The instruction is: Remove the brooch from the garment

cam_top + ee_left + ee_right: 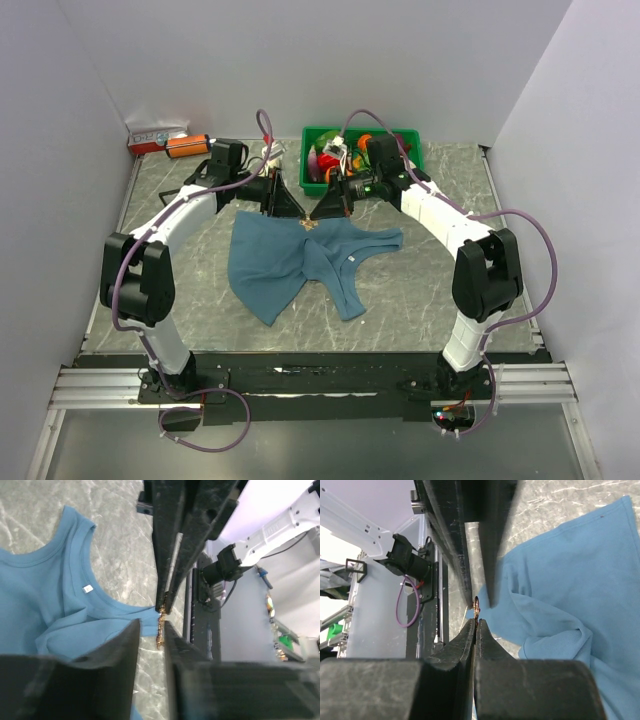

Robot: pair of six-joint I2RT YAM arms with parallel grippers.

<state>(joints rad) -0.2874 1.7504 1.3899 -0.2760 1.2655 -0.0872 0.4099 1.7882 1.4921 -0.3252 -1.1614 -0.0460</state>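
The teal-blue garment lies flat in the middle of the table, its white neck label facing up. The tiny golden brooch is held in the air above the garment's far edge. My right gripper is shut on the brooch, pinching it at the fingertips. My left gripper is open. Its jaws straddle the brooch, which hangs close to the right finger. A corner of the cloth lies below the brooch. Both grippers meet tip to tip over it.
A green bin of colourful items stands at the back right, just behind my right arm. An orange and red box lies at the back left. White walls close in both sides and the back.
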